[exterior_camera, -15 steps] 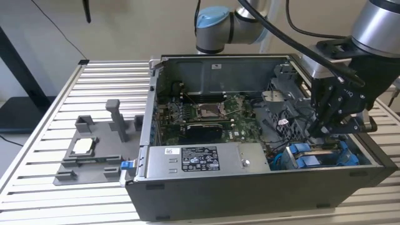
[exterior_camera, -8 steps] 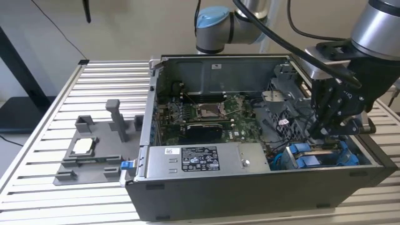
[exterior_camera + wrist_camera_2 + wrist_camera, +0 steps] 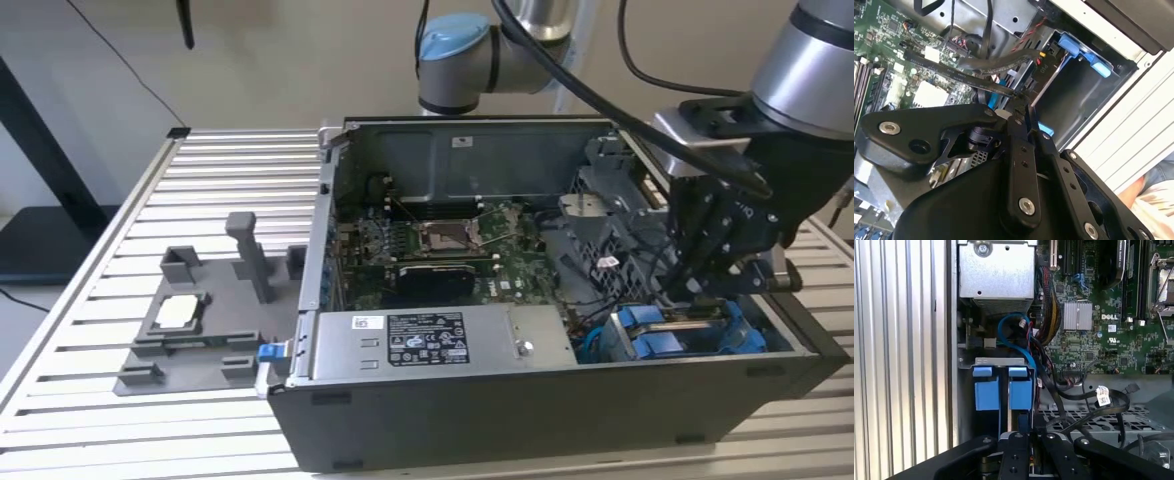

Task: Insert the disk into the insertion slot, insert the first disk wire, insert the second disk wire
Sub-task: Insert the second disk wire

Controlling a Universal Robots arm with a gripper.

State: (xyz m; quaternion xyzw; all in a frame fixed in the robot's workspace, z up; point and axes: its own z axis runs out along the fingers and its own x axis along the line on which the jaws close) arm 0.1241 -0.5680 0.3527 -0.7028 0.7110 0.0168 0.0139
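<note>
I work on a table [image 3: 120, 430] of pale ribbed metal slats, whose grooves run across the exterior view and lie bright under soft, even light. On the far side stands a plain cream wall [image 3: 267, 55], and at the exterior view's left a dark post [image 3: 47, 130] rises from a dark low surface [image 3: 40, 245]. Near the slats' edge in the second wrist view I see a person's sleeve [image 3: 1154, 192], blue and pale.
</note>
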